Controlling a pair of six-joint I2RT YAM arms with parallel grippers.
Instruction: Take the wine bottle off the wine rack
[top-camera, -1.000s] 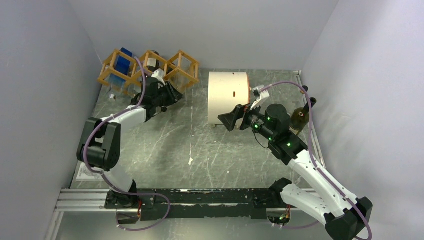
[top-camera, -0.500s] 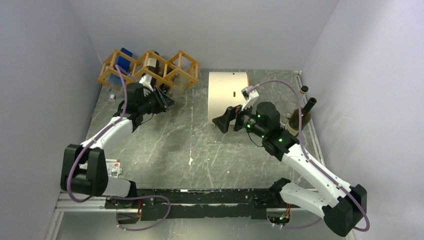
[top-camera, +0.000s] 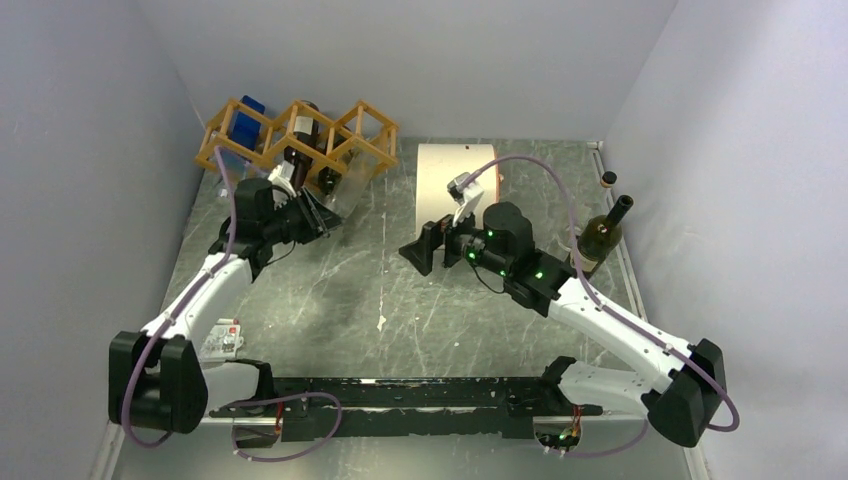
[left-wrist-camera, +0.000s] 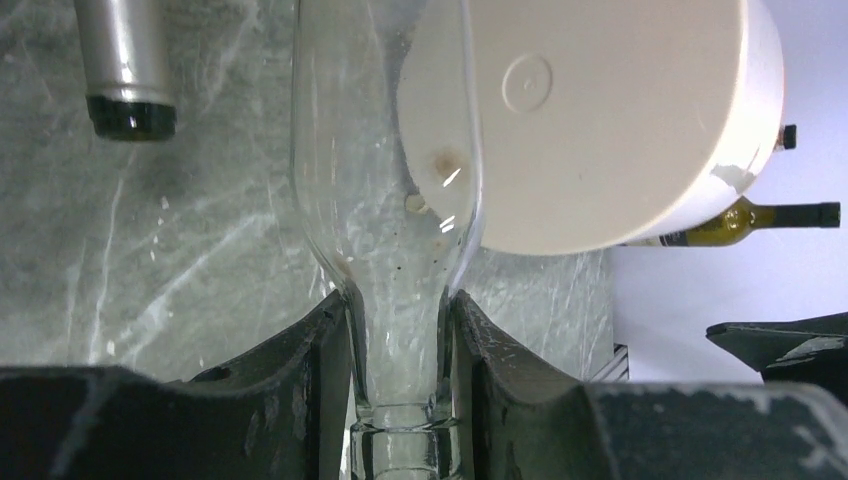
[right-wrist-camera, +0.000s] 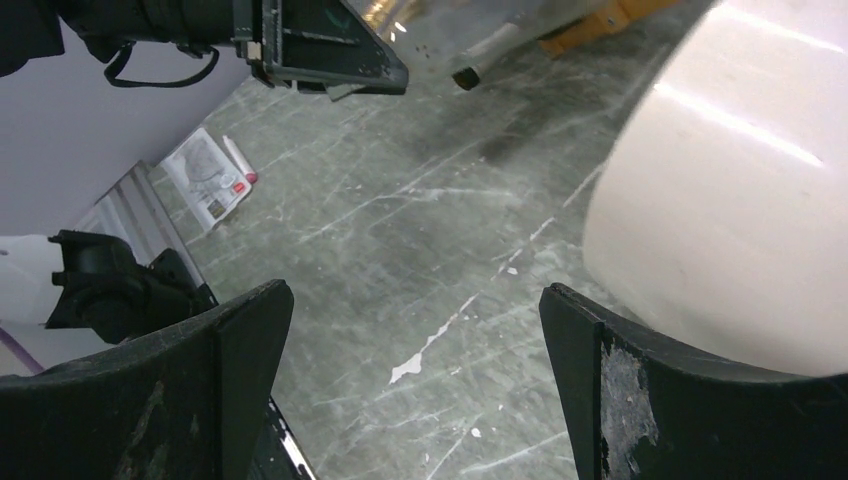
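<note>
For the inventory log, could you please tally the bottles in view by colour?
clear bottle, held in the left gripper: 1
dark bottles, in the rack: 2
blue bottle, in the rack: 1
green bottle, standing at the right: 1
dark-capped bottle, standing at the right: 1
Total: at least 6

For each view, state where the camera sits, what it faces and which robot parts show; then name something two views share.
Top external: above and behind the bases, looking down on the table, wine rack and both arms.
Left wrist: on that wrist, facing the cream drum past the left gripper, shut on a clear glass bottle.
Right wrist: on that wrist, facing the table through the open right gripper.
Shared: all three show the drum.
</note>
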